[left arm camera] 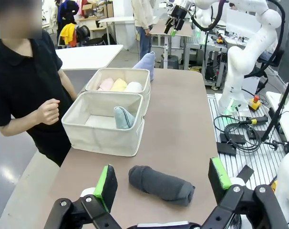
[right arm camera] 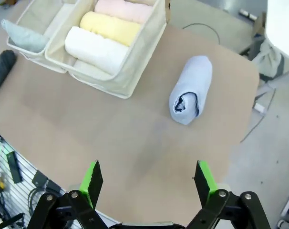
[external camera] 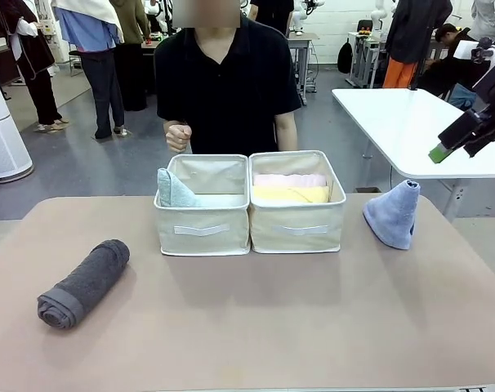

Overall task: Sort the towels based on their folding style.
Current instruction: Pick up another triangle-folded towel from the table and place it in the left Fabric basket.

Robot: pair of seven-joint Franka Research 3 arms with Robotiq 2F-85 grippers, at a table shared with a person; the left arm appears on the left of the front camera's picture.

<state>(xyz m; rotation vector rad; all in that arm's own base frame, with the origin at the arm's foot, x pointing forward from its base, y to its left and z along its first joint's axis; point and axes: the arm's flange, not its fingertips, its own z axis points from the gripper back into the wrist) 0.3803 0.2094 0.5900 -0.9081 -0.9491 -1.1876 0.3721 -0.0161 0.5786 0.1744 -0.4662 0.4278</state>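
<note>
Grey roll [external camera: 82, 283] at eight o'clock and lavender cone [external camera: 392, 214] at two remain unsorted, four towels [external camera: 290, 193] binned; my left tool [left arm camera: 163, 180] and right tool [right arm camera: 148, 177] gape apart.

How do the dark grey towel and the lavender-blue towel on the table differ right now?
The dark grey towel is a rolled cylinder lying on its side; the lavender-blue towel is a cone standing tip up. The grey one lies left of the left bin, nearer the robot; the lavender one stands right of the right bin. Both rest on the table, outside the bins.
</note>
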